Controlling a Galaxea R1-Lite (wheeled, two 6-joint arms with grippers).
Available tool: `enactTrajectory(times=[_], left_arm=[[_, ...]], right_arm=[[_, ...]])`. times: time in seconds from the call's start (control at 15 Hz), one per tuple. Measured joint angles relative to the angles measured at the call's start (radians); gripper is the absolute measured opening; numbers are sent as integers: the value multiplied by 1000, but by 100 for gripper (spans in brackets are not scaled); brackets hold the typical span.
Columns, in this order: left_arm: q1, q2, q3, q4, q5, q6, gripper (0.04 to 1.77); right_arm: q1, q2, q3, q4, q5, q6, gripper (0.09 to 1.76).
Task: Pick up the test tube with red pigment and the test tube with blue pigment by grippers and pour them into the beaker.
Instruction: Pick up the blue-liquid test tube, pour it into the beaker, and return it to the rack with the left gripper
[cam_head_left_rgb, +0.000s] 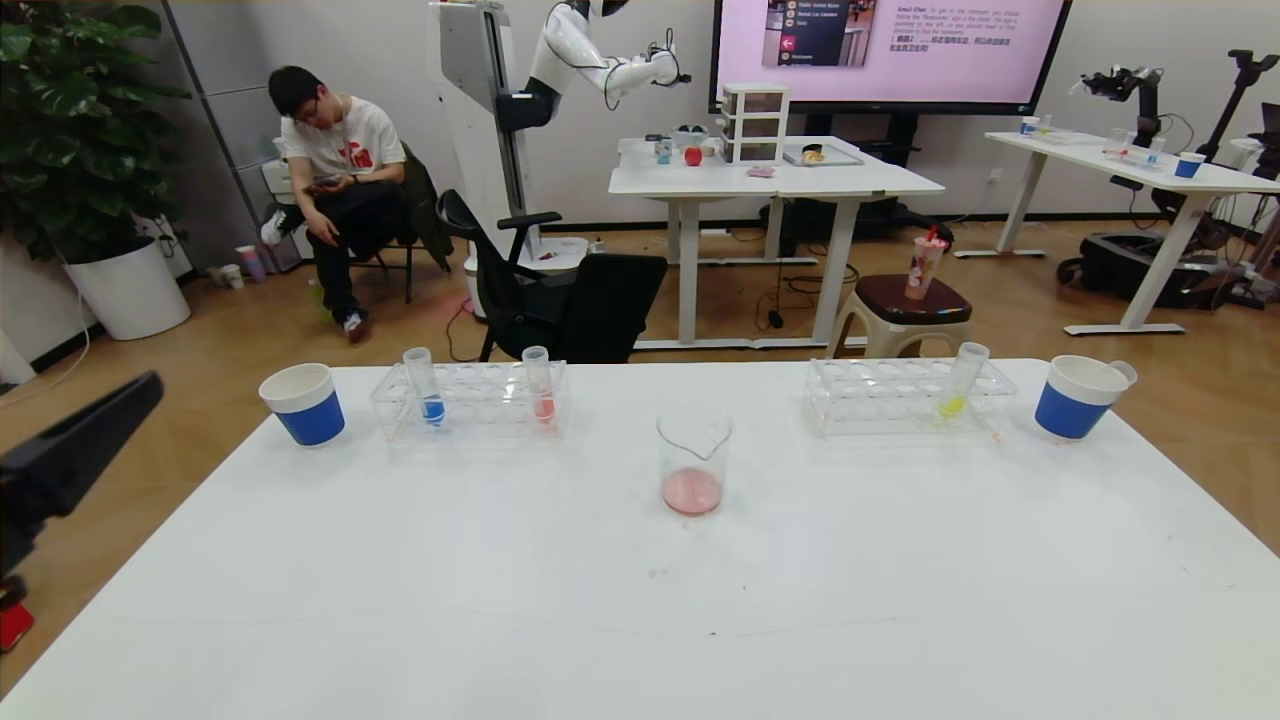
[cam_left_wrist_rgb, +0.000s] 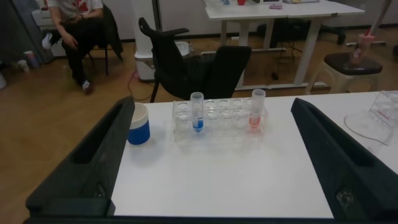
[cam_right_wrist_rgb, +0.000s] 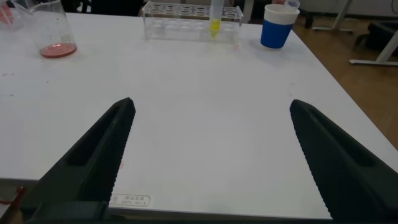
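Note:
The test tube with blue pigment (cam_head_left_rgb: 427, 388) and the test tube with red pigment (cam_head_left_rgb: 540, 385) stand upright in a clear rack (cam_head_left_rgb: 470, 400) at the table's far left. Both also show in the left wrist view, blue (cam_left_wrist_rgb: 197, 113) and red (cam_left_wrist_rgb: 256, 109). The beaker (cam_head_left_rgb: 692, 462) stands mid-table with a little pink-red liquid in it; it shows in the right wrist view too (cam_right_wrist_rgb: 52, 31). My left gripper (cam_left_wrist_rgb: 211, 106) is open and empty, off the table's left edge, short of the rack; one finger (cam_head_left_rgb: 85, 440) shows in the head view. My right gripper (cam_right_wrist_rgb: 211, 106) is open and empty, low by the table's front edge, at the right.
A second clear rack (cam_head_left_rgb: 905, 395) at the far right holds a yellow-liquid tube (cam_head_left_rgb: 960, 385). Blue-and-white paper cups stand at the far left (cam_head_left_rgb: 305, 403) and far right (cam_head_left_rgb: 1078, 396). A black chair stands behind the table.

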Motion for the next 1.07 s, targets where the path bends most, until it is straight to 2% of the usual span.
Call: enactTrajectory(times=[0.33, 0.6, 0.8, 1.07], left_arm=[[-1, 497, -24, -473, 6, 3, 175], [0, 828, -34, -784, 17, 0, 175], [0, 1009, -52, -896, 19, -1, 175], [3, 1164, -136, -929, 59, -8, 175]], right_arm=[[0, 0, 0, 0, 0, 0, 174], [0, 0, 0, 0, 0, 0, 174], [-1, 0, 0, 0, 0, 0, 174], [0, 0, 0, 0, 0, 0, 174]])
